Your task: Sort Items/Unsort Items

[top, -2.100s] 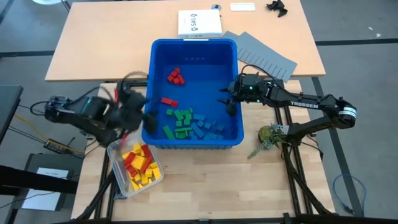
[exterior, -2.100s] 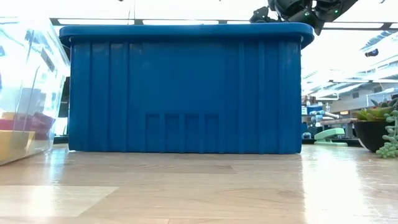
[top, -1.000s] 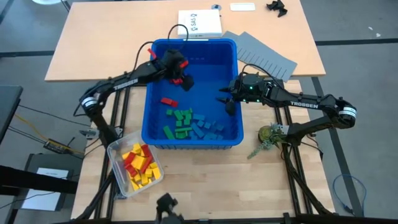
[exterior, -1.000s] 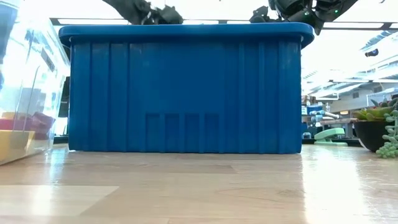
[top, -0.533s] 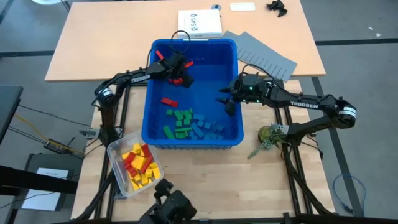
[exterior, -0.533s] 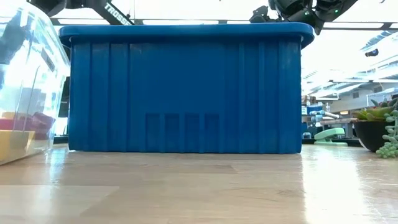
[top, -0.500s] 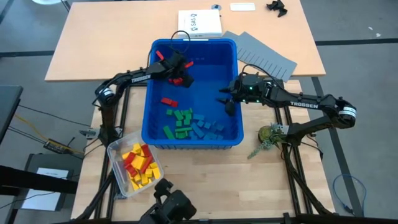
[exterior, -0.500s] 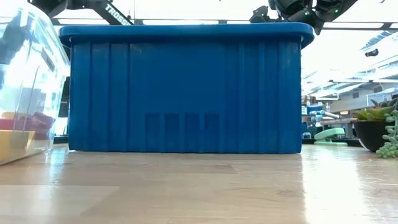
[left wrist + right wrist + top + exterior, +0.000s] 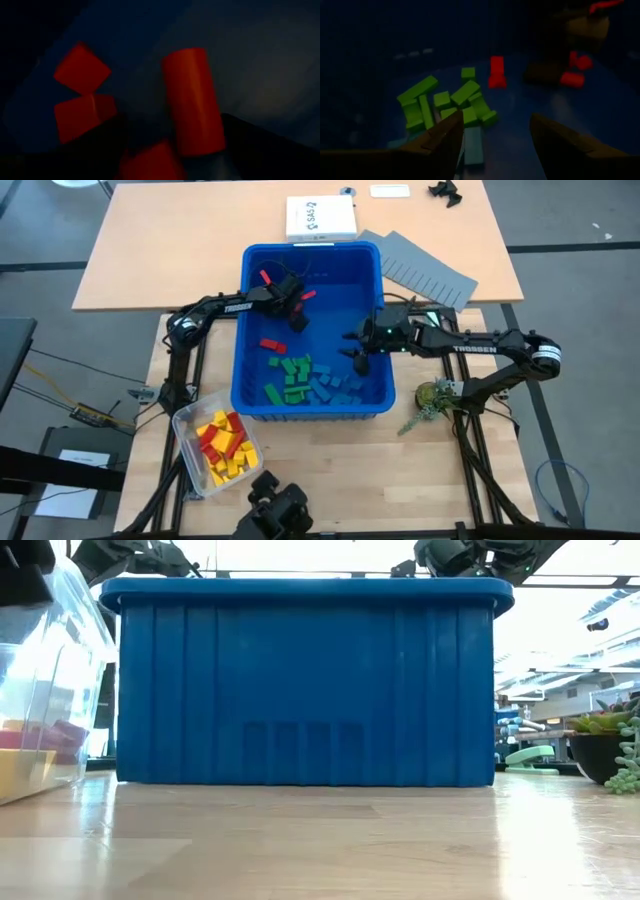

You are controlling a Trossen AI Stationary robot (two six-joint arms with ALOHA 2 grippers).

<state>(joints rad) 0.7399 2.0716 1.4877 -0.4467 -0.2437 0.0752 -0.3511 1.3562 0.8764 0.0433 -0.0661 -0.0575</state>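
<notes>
The items lie on the floor of the blue bin [image 9: 312, 255]: green blocks [image 9: 290, 372], blue blocks [image 9: 332, 385], a pair of red blocks [image 9: 272, 343] and a cluster of red blocks [image 9: 82, 100] at the far left. My left gripper [image 9: 294, 308] is down in the bin over that cluster. It is open, and a long red block [image 9: 192, 100] stands between its fingers [image 9: 100, 145]; whether they touch it, I cannot tell. My right gripper [image 9: 357, 352] hangs open above the bin's right half, with nothing between its fingers, over the green and blue blocks [image 9: 465, 107].
A clear tub [image 9: 190, 430] with yellow and red blocks stands at the near left outside the bin. Grey slotted sheets [image 9: 425, 268] and a white box [image 9: 322, 218] lie behind the bin. A small plant [image 9: 432, 395] stands at its right. The bin's walls [image 9: 300, 680] close in my left gripper.
My left gripper has sunk into the bin's far left part and tipped further down over the red cluster, staying open. My right gripper has shifted a little toward the table's left, over the blue and green blocks, its opening unchanged.
</notes>
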